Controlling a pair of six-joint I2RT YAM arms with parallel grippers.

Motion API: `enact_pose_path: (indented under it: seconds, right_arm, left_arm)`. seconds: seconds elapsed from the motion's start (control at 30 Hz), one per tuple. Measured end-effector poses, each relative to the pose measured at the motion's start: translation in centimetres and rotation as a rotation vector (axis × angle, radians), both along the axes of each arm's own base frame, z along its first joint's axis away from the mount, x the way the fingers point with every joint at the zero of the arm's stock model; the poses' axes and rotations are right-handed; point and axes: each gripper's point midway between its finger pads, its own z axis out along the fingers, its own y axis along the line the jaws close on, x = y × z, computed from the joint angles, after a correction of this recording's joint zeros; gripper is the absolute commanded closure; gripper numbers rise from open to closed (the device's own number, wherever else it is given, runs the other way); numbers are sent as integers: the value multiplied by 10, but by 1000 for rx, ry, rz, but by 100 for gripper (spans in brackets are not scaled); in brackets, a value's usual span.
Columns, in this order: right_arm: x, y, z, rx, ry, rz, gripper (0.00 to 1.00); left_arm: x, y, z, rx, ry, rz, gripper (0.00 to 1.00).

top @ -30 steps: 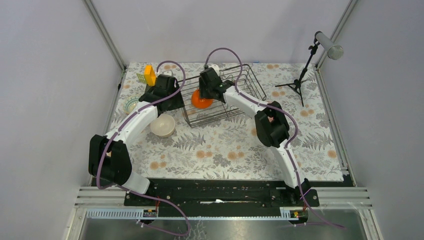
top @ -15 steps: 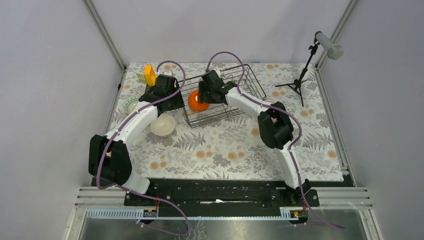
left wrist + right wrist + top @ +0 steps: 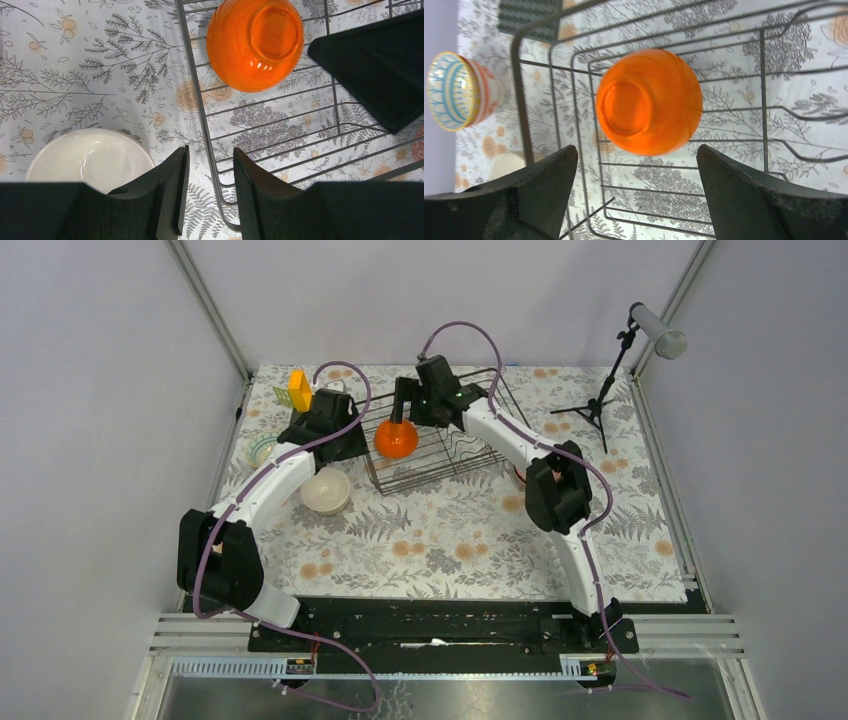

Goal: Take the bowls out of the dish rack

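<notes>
The plain orange bowl (image 3: 396, 440) lies upside down in the left part of the black wire dish rack (image 3: 470, 445). It shows in the left wrist view (image 3: 255, 42) and the right wrist view (image 3: 649, 100). My right gripper (image 3: 403, 415) hangs just beyond and above it, jaws wide open and empty (image 3: 636, 150). My left gripper (image 3: 352, 450) is open, its fingers straddling the rack's left rim wire (image 3: 200, 100) without gripping it (image 3: 210, 195). A cream-white bowl (image 3: 325, 490) sits upright on the table left of the rack (image 3: 90, 155). A blue-white zigzag bowl (image 3: 454, 90) lies outside the rack.
An orange block (image 3: 299, 390) stands at the far left, behind my left arm. A microphone stand (image 3: 600, 400) stands at the far right. The rack's rim wire (image 3: 519, 100) runs close to my right fingers.
My right gripper has drawn back and up toward the far side, off the orange bowl, which shifted slightly left and now lies uncovered in the rack. The left arm has not moved.
</notes>
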Motion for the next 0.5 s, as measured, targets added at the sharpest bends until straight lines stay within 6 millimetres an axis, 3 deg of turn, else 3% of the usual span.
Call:
enact_pose_path:
  seconds: [0.1, 0.2, 0.5]
  right_arm:
    - [8, 1, 13, 43, -11, 4, 0]
    - [15, -3, 13, 72, 3, 1, 0]
    - [20, -7, -39, 107, 147, -55, 0]
  left_arm:
    - [1, 1, 0, 0, -1, 2, 57]
    - [1, 1, 0, 0, -2, 4, 57]
    - [1, 2, 0, -1, -3, 6, 57]
